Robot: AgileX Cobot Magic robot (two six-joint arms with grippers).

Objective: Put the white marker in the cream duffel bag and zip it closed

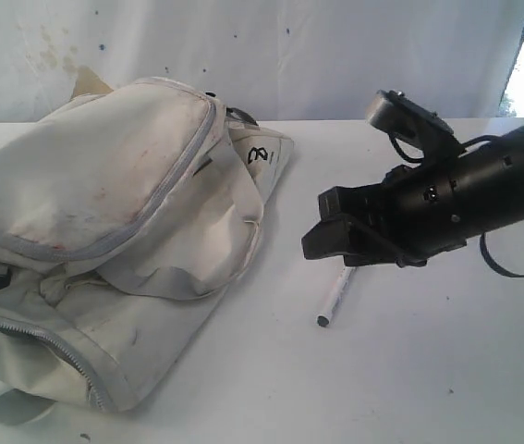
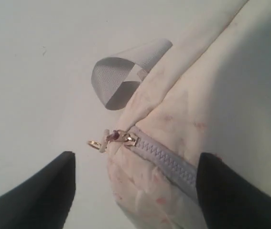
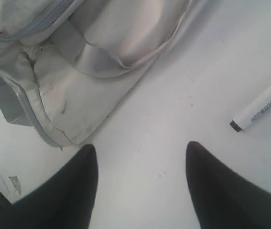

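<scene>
The right tool is partly open and holds nothing. Its two dark fingers frame a bare patch of bench. In the exterior view this tool hangs above the bench at mid-right, on an arm that reaches in from the right edge.

The white marker lies flat on the bench just below it. The marker's far end is hidden behind the tool and its near end points toward the front. In the right wrist view the marker sits outside the gap between the fingers, off to one side, with its dark-tipped end nearest them.

Clear bench surrounds the marker in front, to the right, and in a strip between it and the edge of the cream duffel bag.

The left tool is wide open. It straddles one end of the bag, where a grey zipper ends at a small metal pull. A grey strap loop sticks out past that end over bare bench.

The bag fills the left part of the bench and runs off the left edge of the exterior view.
</scene>
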